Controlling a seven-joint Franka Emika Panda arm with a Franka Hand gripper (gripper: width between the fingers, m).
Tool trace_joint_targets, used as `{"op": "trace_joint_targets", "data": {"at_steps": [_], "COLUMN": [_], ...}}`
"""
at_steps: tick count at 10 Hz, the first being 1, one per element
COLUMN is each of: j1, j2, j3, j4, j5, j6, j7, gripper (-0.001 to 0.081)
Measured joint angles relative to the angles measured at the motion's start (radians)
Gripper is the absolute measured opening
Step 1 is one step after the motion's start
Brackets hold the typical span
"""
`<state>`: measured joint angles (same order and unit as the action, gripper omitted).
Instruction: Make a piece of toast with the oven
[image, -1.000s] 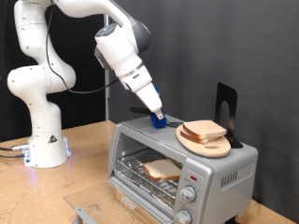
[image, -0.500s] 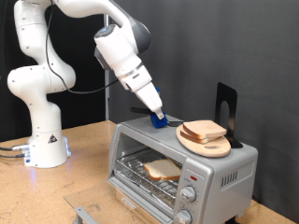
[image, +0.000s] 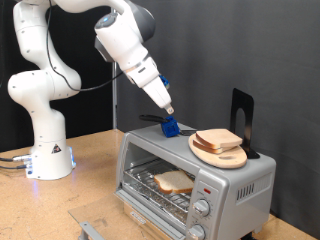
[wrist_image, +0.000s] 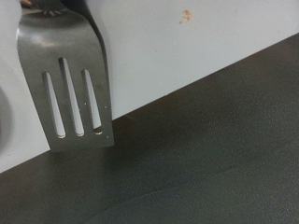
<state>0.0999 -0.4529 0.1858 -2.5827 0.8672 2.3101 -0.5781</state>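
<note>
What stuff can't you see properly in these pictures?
- Gripper jaws, exterior view: too small to tell whether open or shut.
- Spatula handle, wrist view: cut off by the picture edge.
- Oven knobs, exterior view: bottom edge cuts them.
- Piece of toast: underside hidden, as it lies on the rack wires.

This looks like a robotics lab set up as a test kitchen rather than a home. A white robot arm (image: 45, 90) is bolted by its base to a plain wooden tabletop (image: 90, 165), with cables (image: 12, 160) trailing off at the exterior view's left. A black curtain backdrop (image: 250, 50) hangs behind. The only kitchen things are a small silver oven (image: 195, 175), a metal spatula and bread slices on a round wooden board (image: 220, 150) on top of it.
</note>
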Motion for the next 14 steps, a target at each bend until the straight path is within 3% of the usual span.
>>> {"op": "trace_joint_targets", "data": {"at_steps": [2, 3, 7, 14], "j1": [0.001, -0.002, -0.048, -0.159], "j2": [0.002, 0.0, -0.037, -0.053], "j3": [-0.002, -0.026, -0.208, -0.42], "j4": [-0.007, -0.005, 0.033, 0.081], "j5": [0.017, 0.024, 0.0, -0.165], "j6": [0.012, -0.027, -0.314, -0.558], "j7": [-0.016, -0.016, -0.094, -0.251], "gripper": [0.0808, 0.0808, 0.0808, 0.0808]}}
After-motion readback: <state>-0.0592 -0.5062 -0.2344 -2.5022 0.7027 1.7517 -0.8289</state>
